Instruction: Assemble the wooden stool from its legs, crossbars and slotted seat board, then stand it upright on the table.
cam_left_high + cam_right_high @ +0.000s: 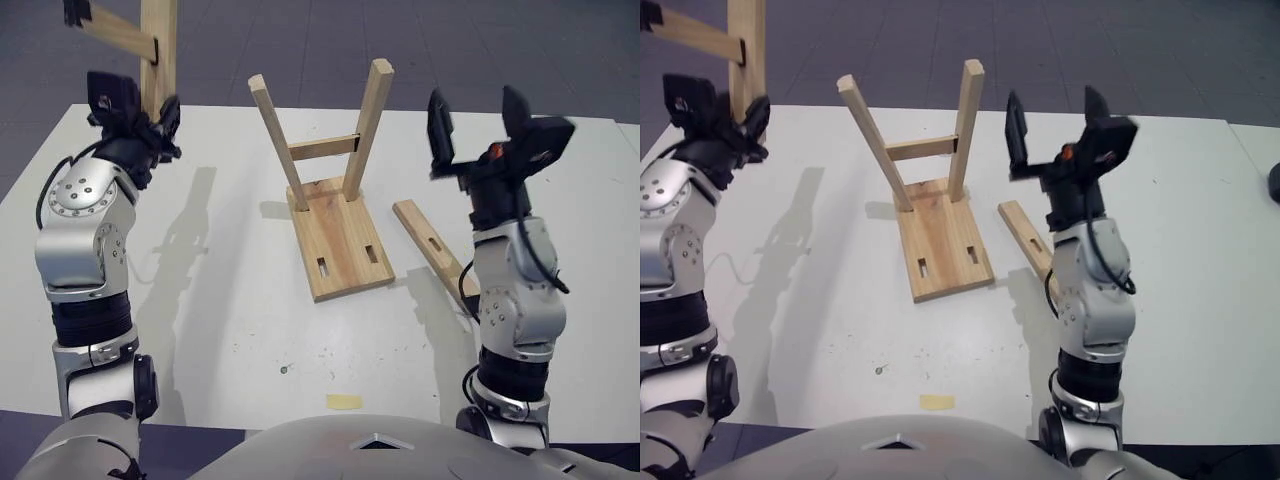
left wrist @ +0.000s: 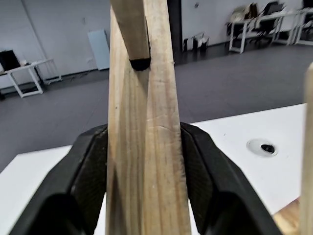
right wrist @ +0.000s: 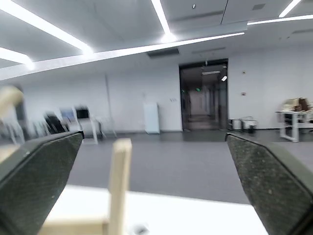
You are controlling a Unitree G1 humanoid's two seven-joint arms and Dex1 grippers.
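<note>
The slotted seat board (image 1: pixel 340 240) lies flat mid-table with two legs (image 1: pixel 369 128) and one crossbar (image 1: pixel 324 148) standing up from its far end. Two empty slots show at its near end. My left gripper (image 1: pixel 143 112) is raised over the table's far left corner, shut on a second leg-and-crossbar piece (image 1: pixel 157 45), seen close up as wood (image 2: pixel 146 161) between the pads. A loose slotted bar (image 1: pixel 432 245) lies right of the board. My right gripper (image 1: pixel 475 125) is held up above that bar, open and holding nothing, fingers (image 3: pixel 41 181) pointing upward.
The white table (image 1: pixel 230 320) has free room in front and on the left. A small yellow scrap (image 1: pixel 344 402) lies near the front edge. A round hole (image 2: pixel 262 147) sits in the tabletop. The floor drops away behind the far edge.
</note>
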